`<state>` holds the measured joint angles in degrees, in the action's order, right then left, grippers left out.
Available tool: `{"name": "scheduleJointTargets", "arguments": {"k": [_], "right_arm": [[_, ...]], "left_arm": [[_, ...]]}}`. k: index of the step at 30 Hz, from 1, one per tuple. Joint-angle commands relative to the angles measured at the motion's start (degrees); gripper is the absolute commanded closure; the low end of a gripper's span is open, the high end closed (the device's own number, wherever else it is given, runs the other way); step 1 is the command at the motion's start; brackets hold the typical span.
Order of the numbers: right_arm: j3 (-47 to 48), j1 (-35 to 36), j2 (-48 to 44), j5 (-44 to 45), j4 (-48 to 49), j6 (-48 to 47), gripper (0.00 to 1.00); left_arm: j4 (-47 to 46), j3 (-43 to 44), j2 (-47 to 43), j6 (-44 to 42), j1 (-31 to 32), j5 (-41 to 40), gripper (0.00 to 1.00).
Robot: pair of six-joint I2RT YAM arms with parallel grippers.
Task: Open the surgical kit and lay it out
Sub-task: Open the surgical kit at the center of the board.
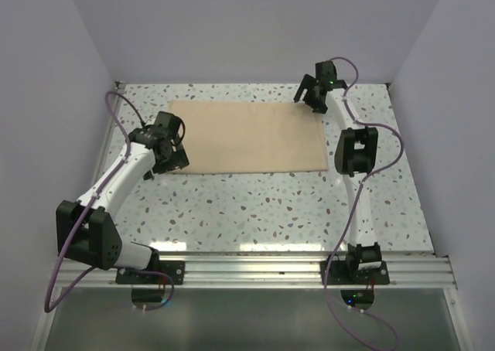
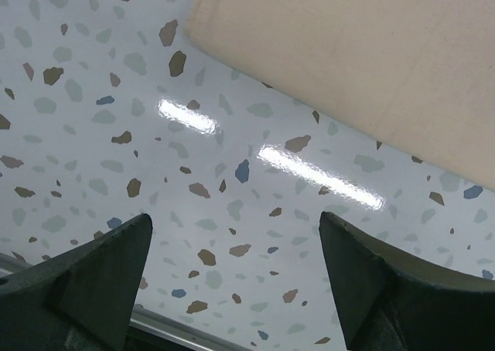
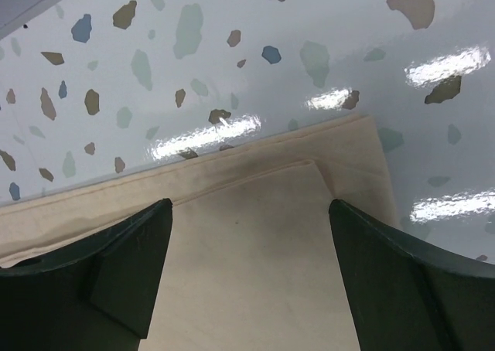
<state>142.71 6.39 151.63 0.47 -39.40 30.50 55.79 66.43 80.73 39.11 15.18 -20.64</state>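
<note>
The surgical kit shows as a flat, folded tan cloth (image 1: 251,134) lying on the speckled table (image 1: 255,204) toward the back. My left gripper (image 1: 172,159) hovers at the cloth's near left corner, open, with only bare table between its fingers (image 2: 234,219); the cloth's edge (image 2: 371,65) lies just beyond them. My right gripper (image 1: 312,100) sits over the far right corner, open. Its fingers (image 3: 250,204) straddle a folded top layer of cloth (image 3: 255,289) with stitched hems stepping out beneath it. Neither gripper holds anything.
White walls (image 1: 46,96) close in the table on the left, back and right. An aluminium rail (image 1: 255,267) carrying both arm bases runs along the near edge. The right arm's elbow (image 1: 356,151) stands just right of the cloth.
</note>
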Motion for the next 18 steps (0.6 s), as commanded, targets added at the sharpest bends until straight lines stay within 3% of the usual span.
{"name": "scheduleJointTargets", "arguments": {"k": [1, 12, 18], "right_arm": [[1.43, -0.68, 0.15, 1.2, 1.87, -0.35, 0.14], [-0.6, -2.0, -0.63, 6.21, 3.09, -1.41, 0.14], [-0.68, -2.09, 0.07, 2.96, 5.03, 0.26, 0.16]], "left_arm": [[2.21, -0.95, -2.07, 2.98, 0.03, -1.77, 0.07], [3.62, -2.27, -3.21, 5.36, 0.03, -1.51, 0.09], [4.5, -2.98, -4.44, 6.5, 0.11, -1.94, 0.09]]}}
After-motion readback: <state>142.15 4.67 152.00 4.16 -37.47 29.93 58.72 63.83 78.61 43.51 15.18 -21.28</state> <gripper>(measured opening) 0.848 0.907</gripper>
